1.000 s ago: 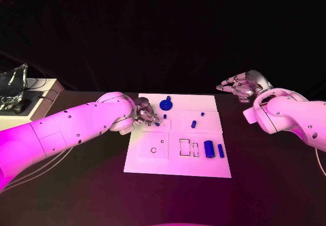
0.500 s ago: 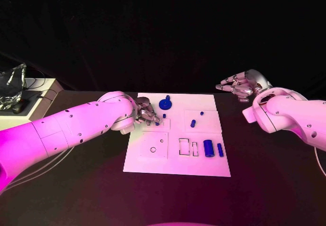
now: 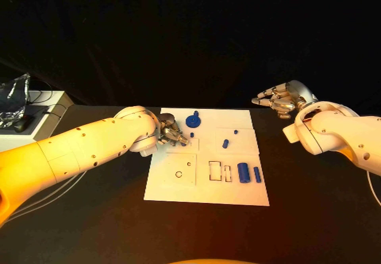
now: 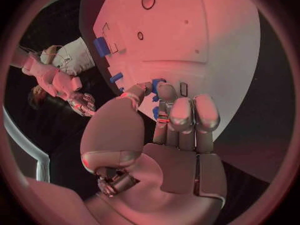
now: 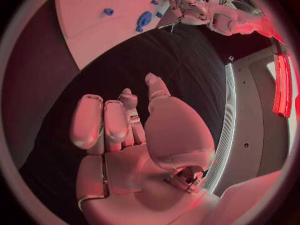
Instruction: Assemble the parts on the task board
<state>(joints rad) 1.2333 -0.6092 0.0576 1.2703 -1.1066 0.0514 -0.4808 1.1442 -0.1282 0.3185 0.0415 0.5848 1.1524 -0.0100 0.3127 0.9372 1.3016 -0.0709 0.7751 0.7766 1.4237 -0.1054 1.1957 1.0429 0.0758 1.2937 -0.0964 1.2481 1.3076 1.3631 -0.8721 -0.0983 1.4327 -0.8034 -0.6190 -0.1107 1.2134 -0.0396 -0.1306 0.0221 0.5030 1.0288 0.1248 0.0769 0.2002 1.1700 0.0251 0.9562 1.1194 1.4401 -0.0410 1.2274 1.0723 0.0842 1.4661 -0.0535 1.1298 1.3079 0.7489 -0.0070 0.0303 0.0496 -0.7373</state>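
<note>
Left hand (image 3: 169, 136), fingers pinching a small blue plastic peg (image 4: 157, 86) over the flat white task board (image 3: 208, 190), likely for seating; right hand (image 3: 279, 99) idle, fingers loosely apart, holding nothing.

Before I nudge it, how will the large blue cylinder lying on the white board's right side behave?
The large blue cylinder lies on its side on the white task board, so it probably rolls sideways. It looks like rigid, smooth plastic: likely light and somewhat slippery.

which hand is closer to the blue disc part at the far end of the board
Left. The left hand sits over the task board right beside the blue disc part. The right hand hovers off the board's far right corner, farther away.
</note>
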